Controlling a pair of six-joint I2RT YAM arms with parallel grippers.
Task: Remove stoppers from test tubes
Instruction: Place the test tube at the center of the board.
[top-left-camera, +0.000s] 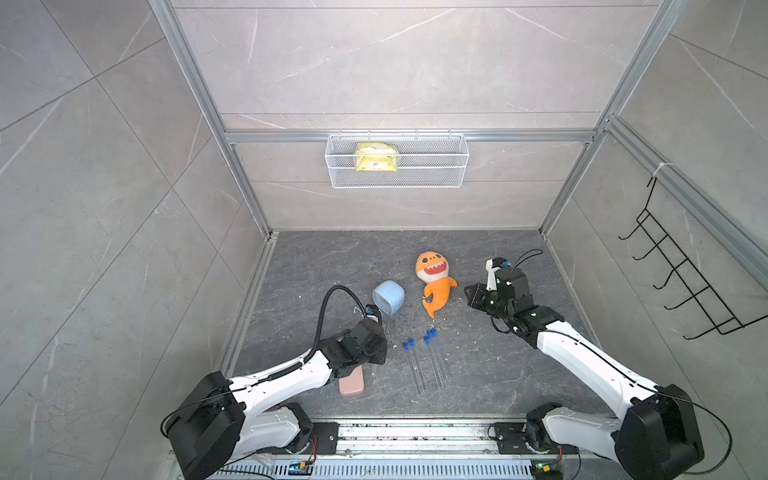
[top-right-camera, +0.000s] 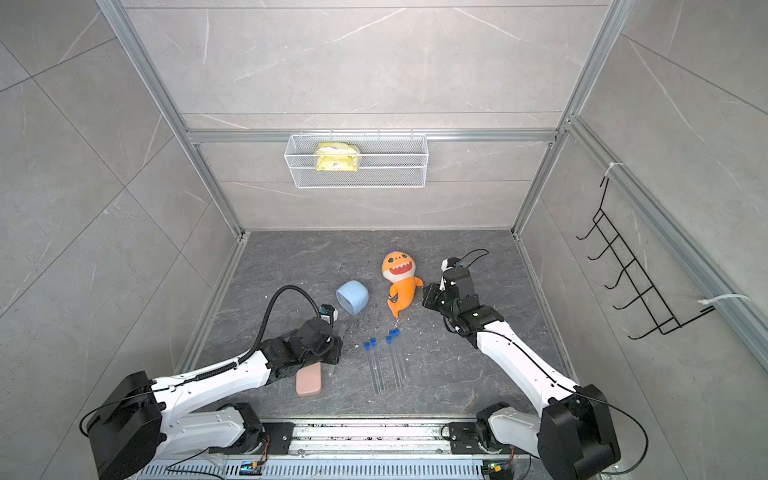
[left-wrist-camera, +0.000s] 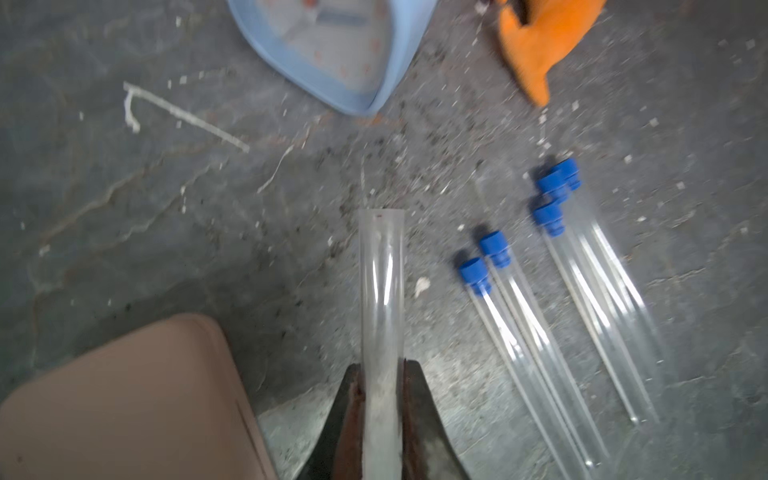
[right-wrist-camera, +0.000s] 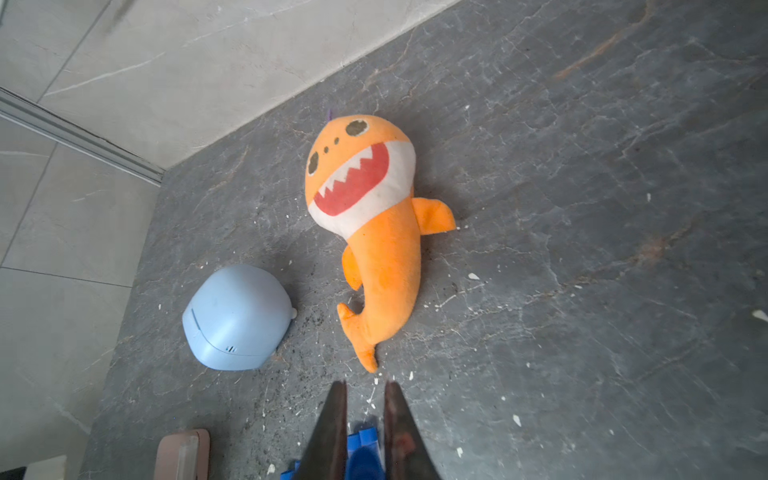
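As left arm (top-left-camera: 291, 374) reaches inward, right arm (top-left-camera: 582, 353) likewise

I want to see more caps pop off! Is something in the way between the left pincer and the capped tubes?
Nothing on the table blocks it: only crumbs lie between the left pincer and the capped tubes. But it grips an uncapped tube itself.

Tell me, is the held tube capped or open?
Open: the test tube in the left gripper ends in a bare, uncapped rim.
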